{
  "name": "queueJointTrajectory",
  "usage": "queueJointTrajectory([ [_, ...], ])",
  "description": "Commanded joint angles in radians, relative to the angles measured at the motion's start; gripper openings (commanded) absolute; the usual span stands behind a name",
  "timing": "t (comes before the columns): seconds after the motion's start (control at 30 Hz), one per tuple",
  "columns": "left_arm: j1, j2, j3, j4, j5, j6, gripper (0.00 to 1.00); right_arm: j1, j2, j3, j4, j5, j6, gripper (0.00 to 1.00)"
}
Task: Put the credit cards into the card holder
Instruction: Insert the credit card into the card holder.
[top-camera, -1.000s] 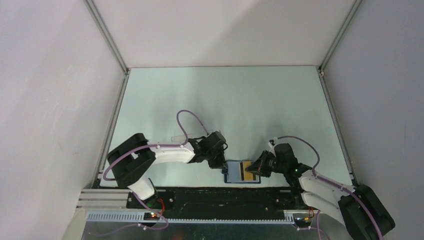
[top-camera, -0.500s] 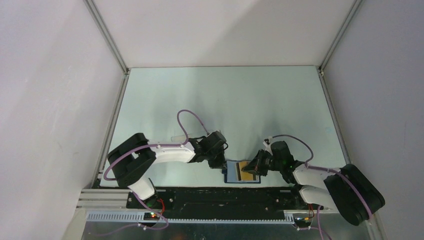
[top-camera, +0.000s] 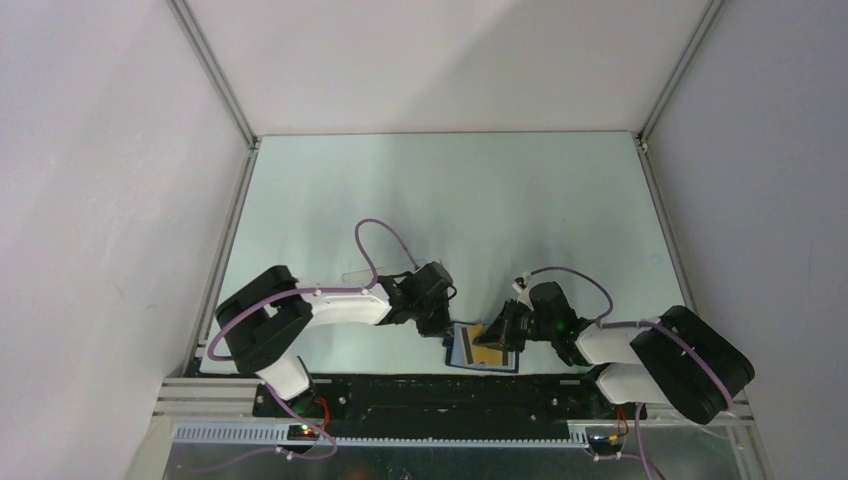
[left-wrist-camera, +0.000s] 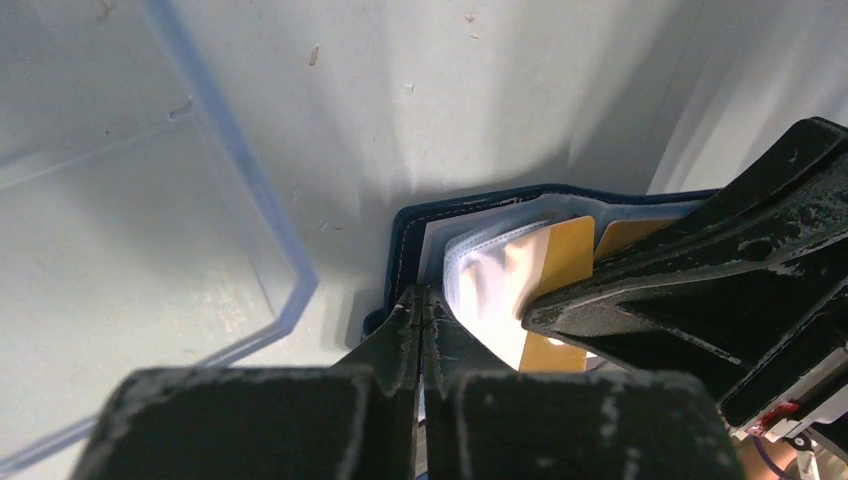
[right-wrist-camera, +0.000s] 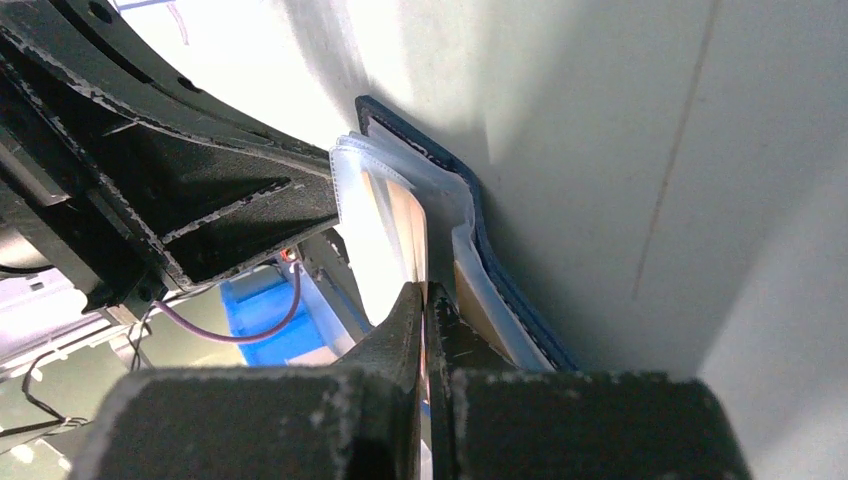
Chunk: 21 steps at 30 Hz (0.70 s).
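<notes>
One thin gold-tan rectangular credit card (left-wrist-camera: 562, 262) is going into the small dark navy folding card holder (left-wrist-camera: 402, 235), which is lying open at the near edge of the pale table (top-camera: 450, 200). A second ago that card was sitting further right over the holder. Now it is shifting left and tilting, and its leading edge is sliding in among the pale inner sleeves (left-wrist-camera: 490, 275). I judge the insertion to be underway but the card not yet seated.

Your right gripper (right-wrist-camera: 424, 300) is pinching the card, its fingers closed flat on it, and it has been swinging in leftward toward the holder. Your left gripper (left-wrist-camera: 421, 305) is clamping the holder's left side, fingers closed on rim and sleeve, and is staying where it was. A second strip of gold is showing beside the card in the left wrist view, but I cannot tell whether that is another card already slotted.

Room is getting tight. The two grippers are almost touching over the holder, the table's near edge is running just beside it, and the wall of the clear plastic tray (left-wrist-camera: 262, 205) is standing close on the left. Open table is lying only beyond the holder, toward the far side, so I would be keeping the push short and in line with the sleeve.
</notes>
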Motion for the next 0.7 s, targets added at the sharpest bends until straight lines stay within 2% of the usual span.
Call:
queueJointTrajectory([
  [0.0, -0.001, 0.096, -0.052, -0.118, -0.026, 0.010, 0.00, 0.075, 0.006, 0.051, -0.093, 0.027, -0.007, 0.00],
  [0.13, -0.001, 0.097, -0.051, -0.119, -0.025, 0.011, 0.00, 0.081, -0.068, 0.092, -0.264, 0.076, -0.059, 0.15],
  [0.27, -0.001, 0.094, -0.052, -0.118, -0.028, 0.011, 0.00, 0.085, -0.144, 0.131, -0.410, 0.119, -0.103, 0.43],
  [0.4, -0.001, 0.070, -0.054, -0.125, -0.037, 0.015, 0.00, 0.089, -0.171, 0.163, -0.502, 0.145, -0.139, 0.62],
  [0.53, -0.001, 0.027, -0.061, -0.156, -0.057, 0.014, 0.00, 0.091, -0.165, 0.187, -0.590, 0.160, -0.165, 0.76],
  [0.67, -0.001, 0.029, -0.063, -0.165, -0.059, 0.012, 0.00, 0.094, -0.133, 0.199, -0.580, 0.150, -0.178, 0.82],
])
